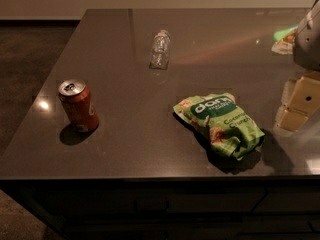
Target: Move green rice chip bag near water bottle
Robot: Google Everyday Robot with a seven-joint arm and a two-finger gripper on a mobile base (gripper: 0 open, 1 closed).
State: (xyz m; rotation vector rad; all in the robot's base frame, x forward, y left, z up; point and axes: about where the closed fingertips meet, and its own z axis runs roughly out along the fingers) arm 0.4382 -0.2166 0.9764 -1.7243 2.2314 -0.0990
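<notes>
The green rice chip bag (219, 124) lies flat on the dark table (135, 154), right of the middle and near the front edge. It is bright green and wrinkly, with a dark green label. The water bottle (160, 48), small and clear, is further back near the middle of the table, well apart from the bag. My gripper (296, 106), with pale yellow parts, hangs at the right edge of the view, to the right of the bag and slightly behind it, not touching it.
An orange-red soda can (78, 106) stands upright at the front left of the table. A green and yellow packet (284, 36) lies at the far right, partly behind my arm (309, 39). The table's left edge drops to a dark floor.
</notes>
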